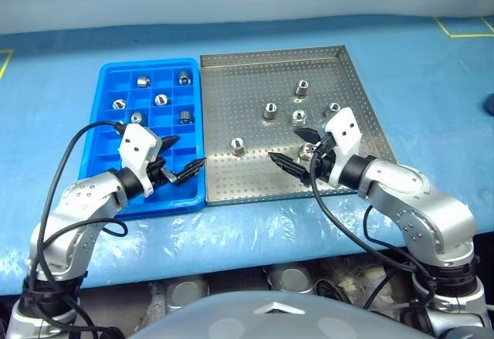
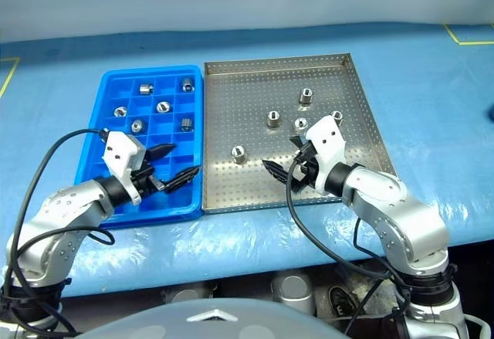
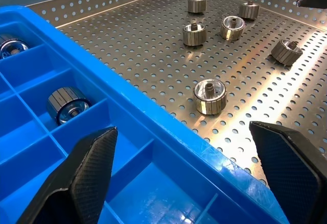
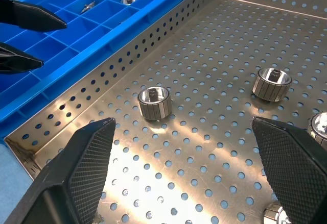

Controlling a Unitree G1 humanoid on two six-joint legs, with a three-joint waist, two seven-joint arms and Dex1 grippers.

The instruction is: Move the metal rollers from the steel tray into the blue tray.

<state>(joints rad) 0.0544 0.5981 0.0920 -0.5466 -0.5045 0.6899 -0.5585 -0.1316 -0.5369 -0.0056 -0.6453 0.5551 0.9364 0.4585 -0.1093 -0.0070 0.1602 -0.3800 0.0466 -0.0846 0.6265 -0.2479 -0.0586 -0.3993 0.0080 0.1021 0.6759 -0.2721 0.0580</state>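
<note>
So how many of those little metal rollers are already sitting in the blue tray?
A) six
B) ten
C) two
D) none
A: six metal rollers lie in separate compartments of the blue tray, all in its far half, while others still stand on the steel tray.

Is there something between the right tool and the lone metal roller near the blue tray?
Nothing visible: bare perforated floor of the silver steel tray lies between the open right tool and that shiny metal roller.
</note>
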